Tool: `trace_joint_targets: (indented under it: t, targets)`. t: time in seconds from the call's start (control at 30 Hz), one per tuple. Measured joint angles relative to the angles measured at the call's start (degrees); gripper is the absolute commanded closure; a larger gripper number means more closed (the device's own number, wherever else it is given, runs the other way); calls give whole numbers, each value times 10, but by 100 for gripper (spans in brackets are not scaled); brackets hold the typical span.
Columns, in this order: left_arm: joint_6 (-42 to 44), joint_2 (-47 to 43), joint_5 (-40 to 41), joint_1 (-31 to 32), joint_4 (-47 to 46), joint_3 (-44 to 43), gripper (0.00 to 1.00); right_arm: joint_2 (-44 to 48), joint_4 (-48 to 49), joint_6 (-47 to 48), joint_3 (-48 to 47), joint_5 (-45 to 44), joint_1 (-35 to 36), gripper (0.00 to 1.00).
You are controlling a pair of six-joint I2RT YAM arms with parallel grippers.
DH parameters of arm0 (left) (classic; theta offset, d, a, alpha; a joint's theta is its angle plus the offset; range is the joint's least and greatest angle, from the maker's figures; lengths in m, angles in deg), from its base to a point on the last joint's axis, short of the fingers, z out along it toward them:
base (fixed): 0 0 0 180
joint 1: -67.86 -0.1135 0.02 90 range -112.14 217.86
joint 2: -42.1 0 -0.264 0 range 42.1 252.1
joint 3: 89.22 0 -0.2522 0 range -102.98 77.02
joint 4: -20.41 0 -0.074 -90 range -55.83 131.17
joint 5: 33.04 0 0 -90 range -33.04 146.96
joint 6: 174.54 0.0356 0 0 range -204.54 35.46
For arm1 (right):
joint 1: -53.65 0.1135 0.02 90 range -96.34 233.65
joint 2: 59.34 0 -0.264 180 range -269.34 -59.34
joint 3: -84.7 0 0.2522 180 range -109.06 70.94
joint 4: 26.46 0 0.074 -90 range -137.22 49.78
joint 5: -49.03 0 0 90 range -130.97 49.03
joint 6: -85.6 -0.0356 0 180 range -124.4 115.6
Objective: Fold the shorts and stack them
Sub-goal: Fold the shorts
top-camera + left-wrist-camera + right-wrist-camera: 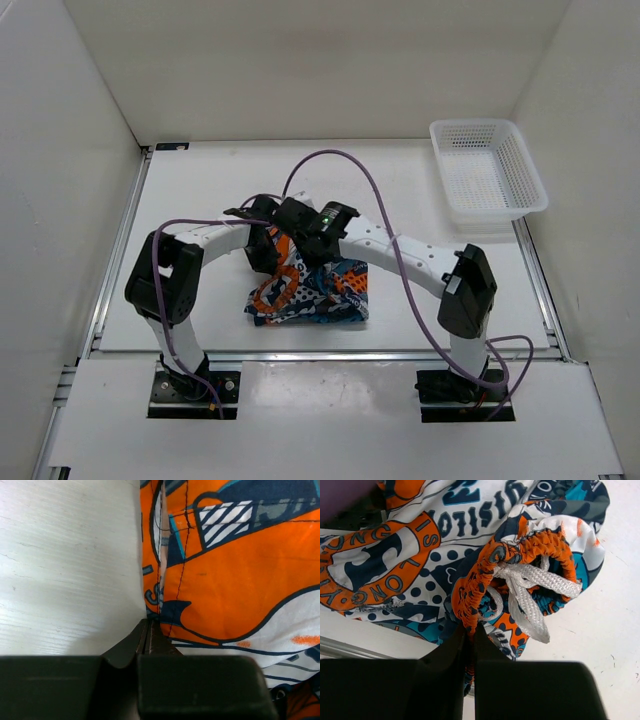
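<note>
Both arms grip the shorts (308,288), bunched in a heap on the table (200,190), well apart from the white basket (487,175), to its left and nearer the arm bases. The left gripper (150,630) is pinched tight on a stitched orange edge. The right gripper (469,630) is clamped on the orange elastic waistband, just beside the white drawstring (530,595). The cloth rises to the right gripper.
</note>
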State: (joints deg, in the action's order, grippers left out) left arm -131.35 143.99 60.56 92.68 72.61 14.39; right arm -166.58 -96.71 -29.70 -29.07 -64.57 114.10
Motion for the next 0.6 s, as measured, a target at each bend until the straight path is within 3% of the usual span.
trace_joint_targets:
  t: [0.17, 0.43, 0.6]
  targets:
    - [1, -14, -5, -27, -8, 18, 90, -24, -5, 0, -25, -4, 7, 100]
    - [25, -68, 0, -124, 4, 58, 90, -13, -6, 0, -12, -10, -13, 100]
    - [38, -77, -10, -137, 4, 58, 90, 18, -4, -2, 2, -20, -30, 100]
